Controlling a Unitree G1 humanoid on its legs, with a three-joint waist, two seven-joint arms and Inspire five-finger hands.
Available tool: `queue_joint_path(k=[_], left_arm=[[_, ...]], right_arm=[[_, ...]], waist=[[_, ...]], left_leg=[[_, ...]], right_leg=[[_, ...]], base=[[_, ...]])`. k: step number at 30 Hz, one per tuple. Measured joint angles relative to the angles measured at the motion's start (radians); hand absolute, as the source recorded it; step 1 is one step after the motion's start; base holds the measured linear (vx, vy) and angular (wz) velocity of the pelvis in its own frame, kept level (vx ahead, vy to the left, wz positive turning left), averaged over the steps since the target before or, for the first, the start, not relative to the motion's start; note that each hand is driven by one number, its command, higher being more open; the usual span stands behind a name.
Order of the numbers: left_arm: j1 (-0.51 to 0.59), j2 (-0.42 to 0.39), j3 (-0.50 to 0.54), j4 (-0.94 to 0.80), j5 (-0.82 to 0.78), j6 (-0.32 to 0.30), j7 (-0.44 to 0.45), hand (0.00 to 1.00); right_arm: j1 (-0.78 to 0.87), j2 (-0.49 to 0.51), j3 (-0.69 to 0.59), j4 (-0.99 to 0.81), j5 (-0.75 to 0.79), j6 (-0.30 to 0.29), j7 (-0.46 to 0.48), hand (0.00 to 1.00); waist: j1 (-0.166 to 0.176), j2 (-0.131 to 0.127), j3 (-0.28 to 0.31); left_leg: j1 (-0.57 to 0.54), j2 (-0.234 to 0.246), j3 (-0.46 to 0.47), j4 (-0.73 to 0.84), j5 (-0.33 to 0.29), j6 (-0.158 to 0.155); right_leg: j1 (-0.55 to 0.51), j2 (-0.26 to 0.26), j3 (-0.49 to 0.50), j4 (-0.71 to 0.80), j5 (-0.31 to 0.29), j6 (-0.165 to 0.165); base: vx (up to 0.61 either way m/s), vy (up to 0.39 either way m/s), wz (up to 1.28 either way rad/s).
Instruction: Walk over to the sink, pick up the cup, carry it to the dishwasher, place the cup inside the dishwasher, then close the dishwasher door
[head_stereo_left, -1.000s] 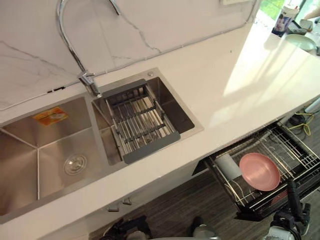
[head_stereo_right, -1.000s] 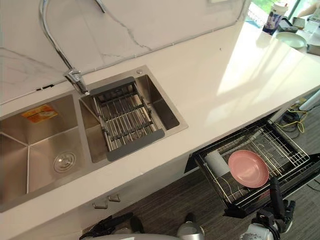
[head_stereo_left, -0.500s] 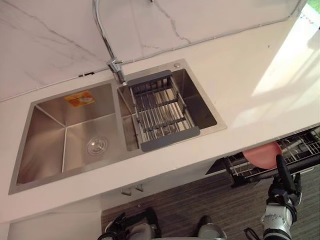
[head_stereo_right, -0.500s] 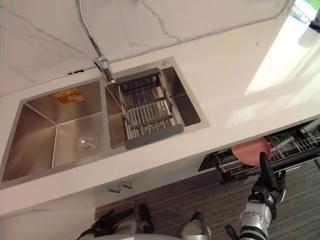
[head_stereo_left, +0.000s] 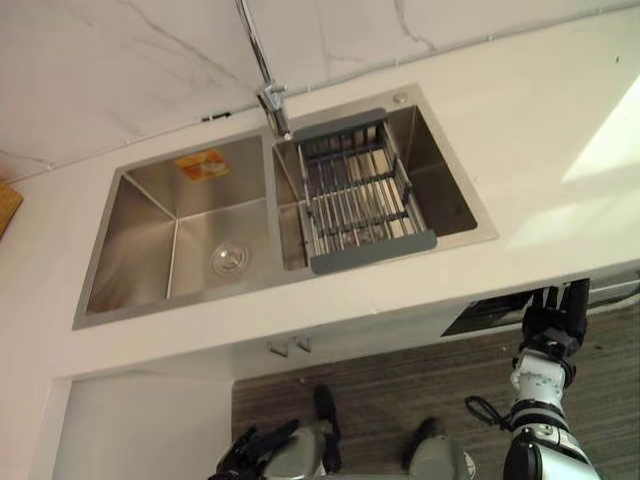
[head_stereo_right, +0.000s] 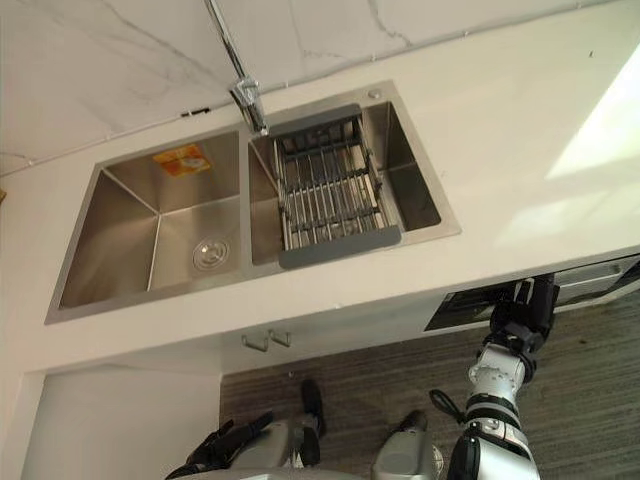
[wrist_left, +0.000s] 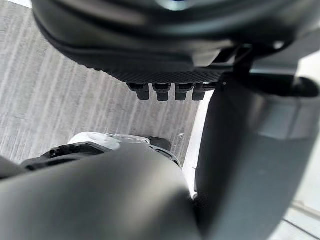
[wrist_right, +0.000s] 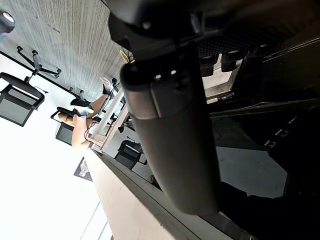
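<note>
Two-basin sink (head_stereo_left: 150, 230) and one drain rack (head_stereo_left: 360, 195) ahead-left of right hand (head_stereo_left: 556, 322), fingers straight, empty; left hand (head_stereo_left: 250, 462) relaxed.

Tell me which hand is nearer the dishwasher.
Right. The right hand is raised beside the dishwasher under the counter; the left hand hangs low, well to its left.

a grey-framed wire rack (head_stereo_left: 360, 195) is lying just in front of a chrome faucet (head_stereo_left: 270, 97). a white countertop (head_stereo_left: 540, 130) is catching sunlight at the right, a marble backsplash (head_stereo_left: 120, 60) is rising behind it, and wood-grain floor (head_stereo_left: 380, 400) is showing beneath.
</note>
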Motion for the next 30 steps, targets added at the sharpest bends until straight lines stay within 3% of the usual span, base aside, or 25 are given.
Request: queue_joint_path(k=[4, 7, 11, 15, 18, 19, 22, 24, 30], left_arm=[[0.004, -0.007, 0.001, 0.007, 0.007, -0.043, -0.002, 1.0], [0.007, -0.006, 0.0, 0.007, 0.042, -0.073, -0.002, 1.0], [0.003, -0.006, -0.008, 0.01, 0.059, -0.076, -0.002, 1.0], [-0.002, -0.007, -0.01, 0.011, 0.057, -0.068, -0.002, 1.0], [-0.011, 0.014, -0.002, 0.01, 0.047, -0.004, -0.002, 1.0], [-0.011, 0.025, -0.001, 0.011, 0.027, 0.032, -0.006, 1.0], [-0.012, 0.051, -0.002, 0.016, -0.005, 0.093, -0.035, 1.0], [-0.018, 0.062, -0.003, 0.03, -0.023, 0.112, -0.061, 1.0], [-0.018, 0.101, -0.055, 0.039, -0.101, 0.144, -0.056, 1.0]], right_arm=[[0.067, -0.009, 0.084, -0.023, -0.004, 0.004, 0.033, 1.0], [0.152, 0.01, 0.199, -0.028, -0.044, 0.062, 0.092, 1.0], [0.275, 0.095, 0.289, 0.018, -0.159, 0.104, 0.145, 1.0], [0.334, 0.138, 0.294, 0.086, -0.214, 0.109, 0.162, 1.0], [0.352, 0.159, 0.264, 0.104, -0.275, 0.1, 0.154, 1.0], [0.36, 0.167, 0.248, 0.104, -0.305, 0.093, 0.143, 1.0], [0.37, 0.17, 0.22, 0.105, -0.415, 0.087, 0.106, 1.0], [0.372, 0.172, 0.212, 0.108, -0.496, 0.091, 0.074, 1.0], [0.392, 0.173, 0.222, 0.179, -0.809, 0.204, -0.03, 1.0]], waist=[[0.0, 0.004, 0.005], [0.001, 0.003, 0.005], [-0.001, -0.003, 0.0], [-0.003, -0.015, -0.003], [-0.007, -0.046, -0.001], [-0.009, -0.071, -0.003], [-0.023, -0.108, -0.028], [-0.031, -0.122, -0.037], [-0.032, -0.16, -0.056]], left_leg=[[0.002, 0.018, 0.021, 0.008, -0.036, -0.017], [0.007, 0.039, 0.021, 0.024, -0.035, -0.017], [0.021, 0.047, 0.021, 0.038, 0.025, 0.006], [0.033, 0.03, 0.038, 0.021, 0.025, 0.007], [0.071, 0.031, 0.094, 0.015, 0.014, -0.008], [0.093, 0.036, 0.123, 0.013, 0.005, -0.02], [0.126, 0.049, 0.18, 0.009, -0.01, -0.041], [0.141, 0.056, 0.204, 0.003, -0.011, -0.043], [0.184, 0.064, 0.245, -0.001, -0.026, -0.062]], right_leg=[[-0.003, 0.015, -0.003, 0.006, -0.015, -0.023], [-0.003, 0.028, -0.004, 0.025, -0.043, -0.034], [0.0, 0.016, 0.001, 0.085, -0.099, -0.02], [0.002, -0.009, 0.01, 0.095, -0.104, -0.011], [0.025, -0.004, 0.035, 0.073, -0.1, -0.004], [0.038, 0.003, 0.052, 0.061, -0.098, -0.001], [0.054, 0.032, 0.094, 0.006, -0.073, 0.002], [0.065, 0.053, 0.115, -0.037, -0.05, 0.001], [0.122, 0.092, 0.14, -0.147, 0.012, 0.007]], base=[[-0.04, -0.088, -0.01], [0.02, -0.111, -0.08], [0.11, -0.086, -0.02], [0.17, -0.014, 0.02], [0.11, -0.014, -0.3], [0.04, -0.011, -0.35], [0.05, -0.005, -0.47], [0.03, 0.007, -0.44], [0.01, 0.011, -0.2]])
